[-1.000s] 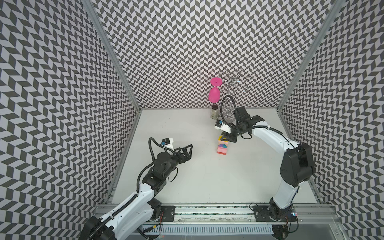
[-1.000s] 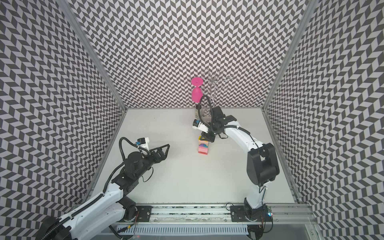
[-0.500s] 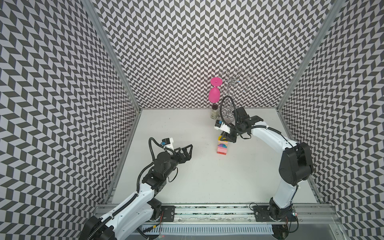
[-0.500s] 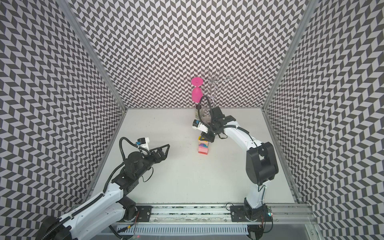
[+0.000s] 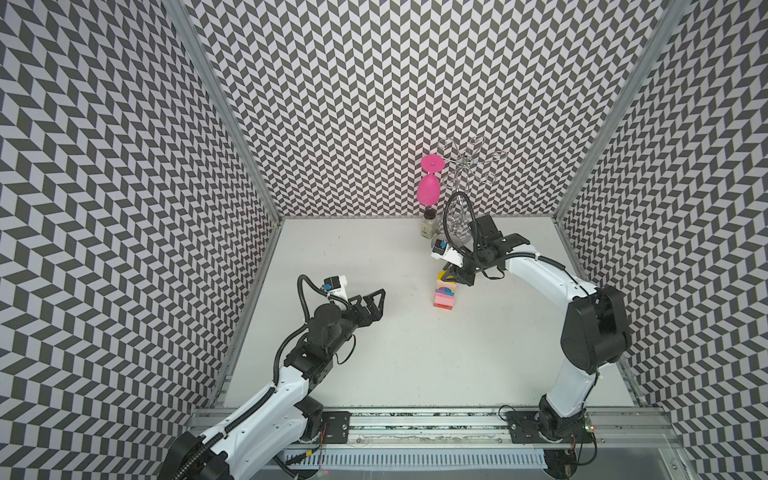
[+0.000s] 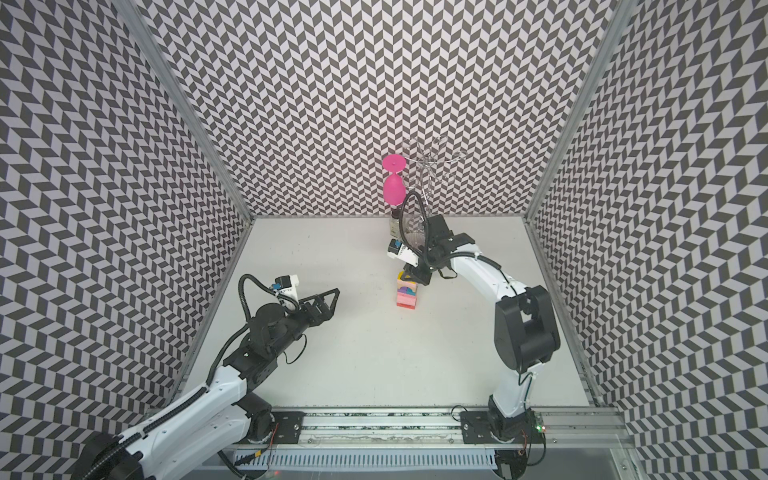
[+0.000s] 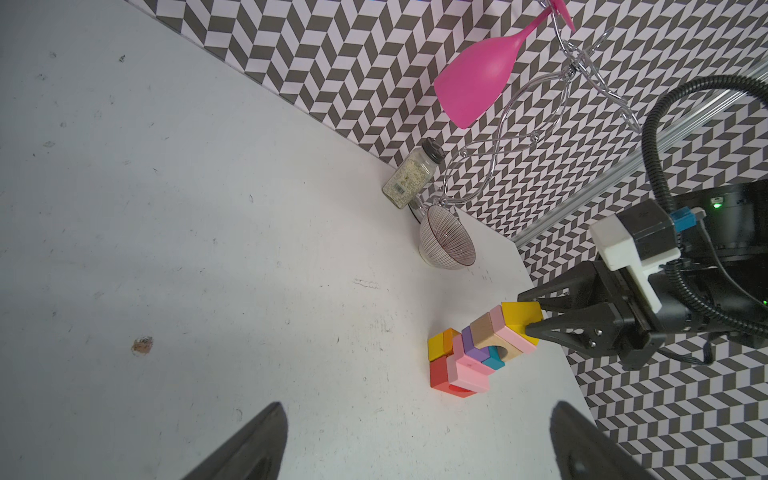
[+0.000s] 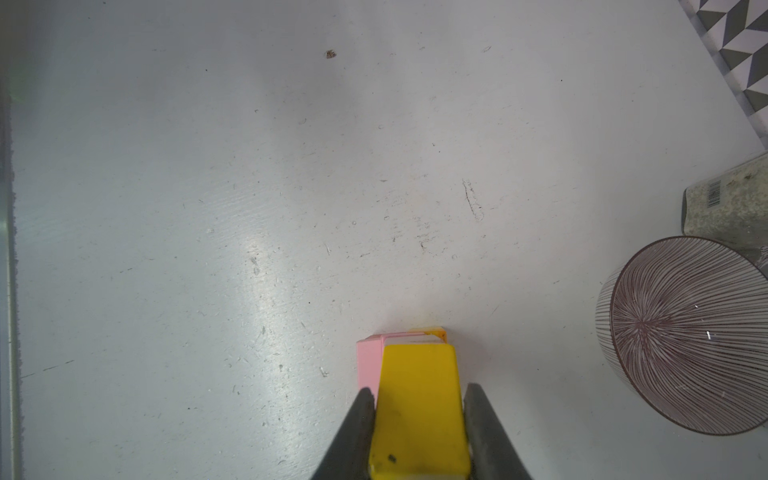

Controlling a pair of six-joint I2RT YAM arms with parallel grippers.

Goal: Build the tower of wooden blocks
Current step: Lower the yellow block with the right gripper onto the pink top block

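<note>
Reaching in from five o'clock, the right arm (image 5: 540,274) bends over the table (image 5: 374,374), and its right gripper (image 5: 451,277) points down, closed narrowly on a yellow block (image 5: 441,275) at the top of the wood block tower (image 5: 445,293). In both top views the tower stands just off the table's centre toward one o'clock. The left arm (image 5: 286,386) comes up from seven o'clock. Its left gripper (image 5: 374,307) is raised, spread wide and empty, at nine o'clock of the tower and well apart from it. The left wrist view alone shows the layers: red and orange pieces at the base, then pink, purple, teal and plain wood, with a pink slab (image 7: 513,336) touching the yellow block. The right wrist view shows both fingers (image 8: 361,424) pressed against the block's sides, which hides all of the tower but the slab's edge and bits of the pink and orange pieces below. At twelve o'clock by the back wall a pink goblet (image 5: 429,189) hangs upside down from a wire rack (image 5: 465,166). A spice jar (image 7: 411,176) and a striped bowl (image 7: 446,241) stand at the rack's foot, the bowl mostly hidden by the right wrist in the top views.
</note>
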